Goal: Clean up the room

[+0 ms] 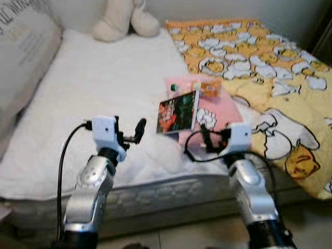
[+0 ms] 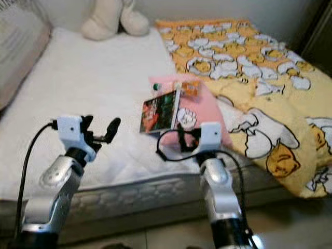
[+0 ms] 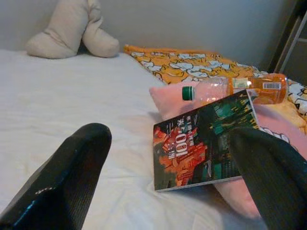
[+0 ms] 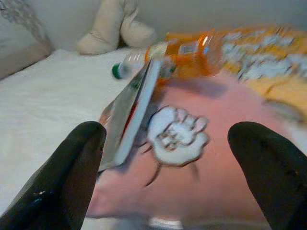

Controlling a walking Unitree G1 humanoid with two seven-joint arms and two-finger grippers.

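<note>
Left wrist view first: left gripper [image 3: 168, 182] spread wide, empty, black fingers [image 3: 72, 177] framing a glossy red-and-green paperback book [image 3: 204, 141] just ahead. Book propped against a soft pink cushion with a white cartoon print [image 1: 218, 111], cover tilted toward this gripper, long axis running crosswise to the fingers, rising to the right. Beyond the book, lying on the cushion: a clear plastic bottle of orange drink with a green cap [image 3: 235, 88], on its side, cap aimed toward the left gripper's side, long axis crosswise to the approach.

Over to the right: right gripper [image 4: 165, 167] also wide apart and empty, hanging just short of the cushion, book's edge near its left finger.

All of it on a white-sheeted bed [image 1: 104, 93], a yellow cartoon-print blanket [image 1: 259, 57] off beyond the right gripper, a beige plush toy [image 1: 124, 21] far ahead by the wall.

Handling guess: book light, stiff but slippery; best pinched across the raised near edge. Bottle probably light, smooth, apt to roll; best clamped across the middle. Cushion soft, squashy, easy to bunch.
</note>
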